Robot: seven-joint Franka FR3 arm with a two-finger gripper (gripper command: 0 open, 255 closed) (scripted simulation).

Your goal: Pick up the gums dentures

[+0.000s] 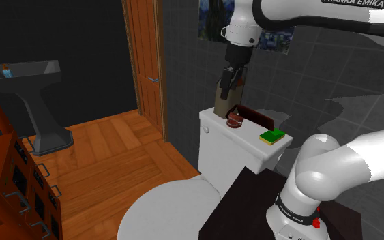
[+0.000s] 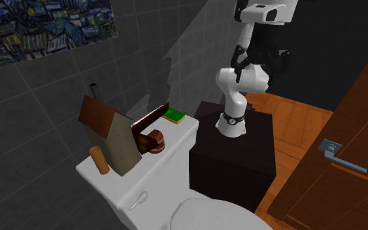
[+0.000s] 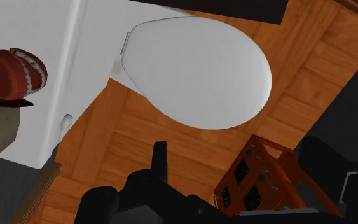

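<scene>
Birdhouse (image 1: 221, 106): on the tank (image 1: 217, 140), just left of the dentures in the shoulder view.
Tool (image 1: 229, 83): over the tank, aimed down; released or clenched, cannot tell.
Dentures (image 1: 234, 121): on the tank lid, below the tool and apart from it; off its line in the wrist view.
Coming move: likely shift across, then descend.

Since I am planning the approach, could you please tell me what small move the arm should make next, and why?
Probably lower the gripper toward the dentures on the toilet tank while centring over them. In the shoulder view it hangs above them, not touching; in the wrist view they lie well off to the gripper's side, so a straight descent would likely miss.
</scene>
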